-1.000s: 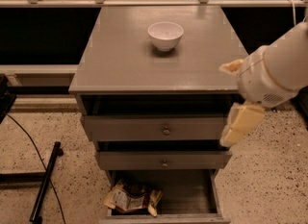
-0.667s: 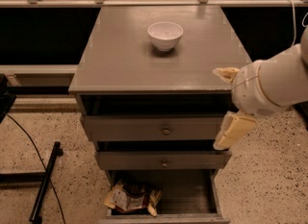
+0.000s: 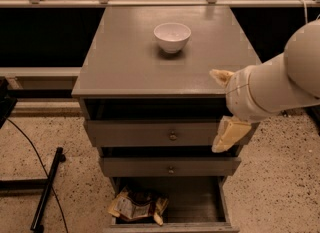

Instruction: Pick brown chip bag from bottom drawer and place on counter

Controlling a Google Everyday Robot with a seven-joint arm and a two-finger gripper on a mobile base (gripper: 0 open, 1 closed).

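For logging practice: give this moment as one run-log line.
gripper: open, empty, off counter front-right corner | brown chip bag: in bottom drawer | white bowl: on counter

Crumpled brown chip bag (image 3: 137,206) lies front-left in the open bottom drawer (image 3: 196,204); the tool (image 3: 223,106) hangs spread beside the counter (image 3: 125,62).

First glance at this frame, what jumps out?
A big white arm comes in from the right, its gripper open by the front right edge of the counter. Down low, the brown chip bag lies crumpled at the left of the open bottom drawer. A white bowl sits on the counter toward the back.
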